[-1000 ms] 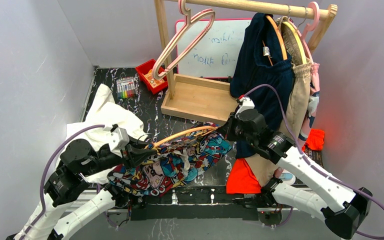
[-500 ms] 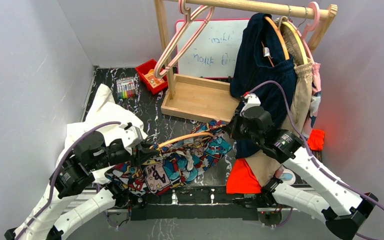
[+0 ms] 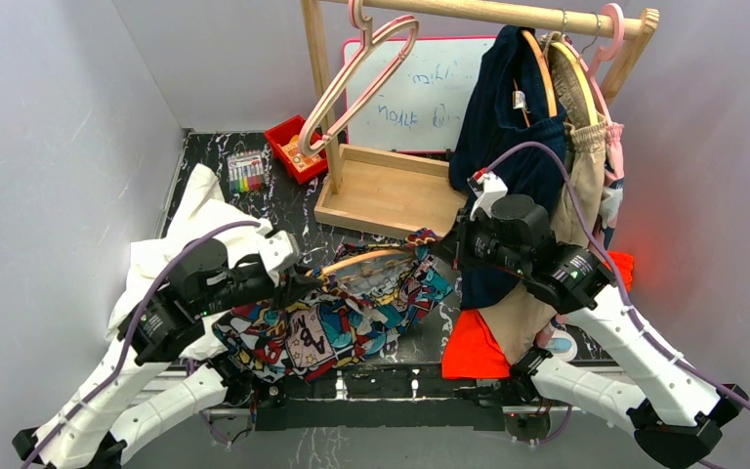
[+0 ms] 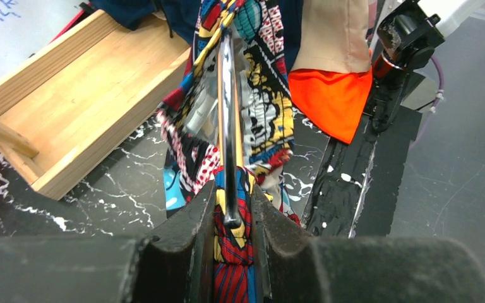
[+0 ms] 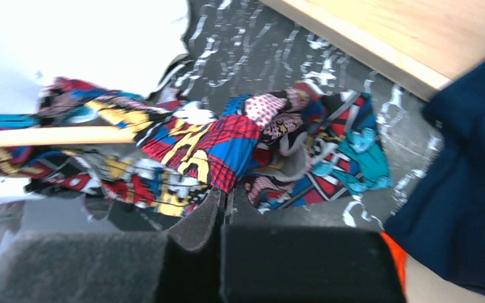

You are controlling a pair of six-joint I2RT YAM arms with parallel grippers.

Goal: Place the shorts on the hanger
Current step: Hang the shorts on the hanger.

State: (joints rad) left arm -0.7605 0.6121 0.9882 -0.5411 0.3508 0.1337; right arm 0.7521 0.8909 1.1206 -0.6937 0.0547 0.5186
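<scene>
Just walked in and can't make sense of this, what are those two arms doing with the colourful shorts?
The arms are fitting the shorts onto the light-orange hanger. The left gripper is clamped on one end of the hanger, with shorts fabric caught in the same grip. The right gripper is shut at the shorts' far end; whether it pinches fabric is unclear. The shorts hang bunched along the hanger, low by the table.
</scene>
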